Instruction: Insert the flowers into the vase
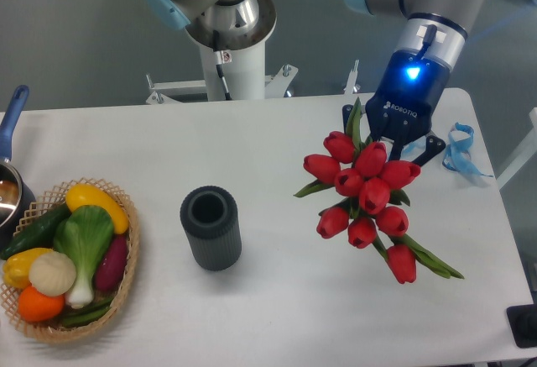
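Observation:
The flowers (pixel 369 195), a bunch of red tulips with green stems and leaves, are held in my gripper well above the white table at the right, with stems trailing toward the lower right. My gripper (pixel 389 144) points mostly sideways, behind the upper end of the bunch. Its black outer links show on both sides, and the jaws are closed on the flowers. The fingertips are hidden behind the tulip heads. The vase (pixel 211 227), a short dark grey ribbed cylinder, stands upright with an empty round mouth at the middle of the table, well to the left of the flowers.
A wicker basket (pixel 126 279) of toy vegetables sits at the front left. A blue-handled metal pot (pixel 10 186) is at the left edge. A blue ribbon (pixel 460 150) lies at the right. A second arm's base (pixel 228 56) stands behind the table.

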Controlling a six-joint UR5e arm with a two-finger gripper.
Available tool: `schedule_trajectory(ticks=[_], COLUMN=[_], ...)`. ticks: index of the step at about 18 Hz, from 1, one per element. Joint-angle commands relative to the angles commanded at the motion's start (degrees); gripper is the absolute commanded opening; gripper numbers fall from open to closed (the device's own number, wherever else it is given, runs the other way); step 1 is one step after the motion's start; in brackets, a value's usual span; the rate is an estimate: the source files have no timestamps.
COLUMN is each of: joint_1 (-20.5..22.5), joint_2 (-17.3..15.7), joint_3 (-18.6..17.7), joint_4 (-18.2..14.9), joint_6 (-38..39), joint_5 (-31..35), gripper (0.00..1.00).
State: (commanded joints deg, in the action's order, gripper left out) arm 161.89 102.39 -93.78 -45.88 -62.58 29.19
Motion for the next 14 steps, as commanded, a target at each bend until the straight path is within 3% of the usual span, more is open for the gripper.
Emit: schedule_trajectory(ticks=[9, 11, 14], joint_1=[-0.4, -2.0, -5.4], joint_2=[0.9, 0.1, -2.2], joint_3=[-0.9, -3.5, -6.0], joint_4=[0.8, 0.8, 0.8], joint_6=[-0.8, -0.4, -0.4], joint_5=[-15.5, -19.9, -20.8], gripper=[0.33, 0.33, 0.33])
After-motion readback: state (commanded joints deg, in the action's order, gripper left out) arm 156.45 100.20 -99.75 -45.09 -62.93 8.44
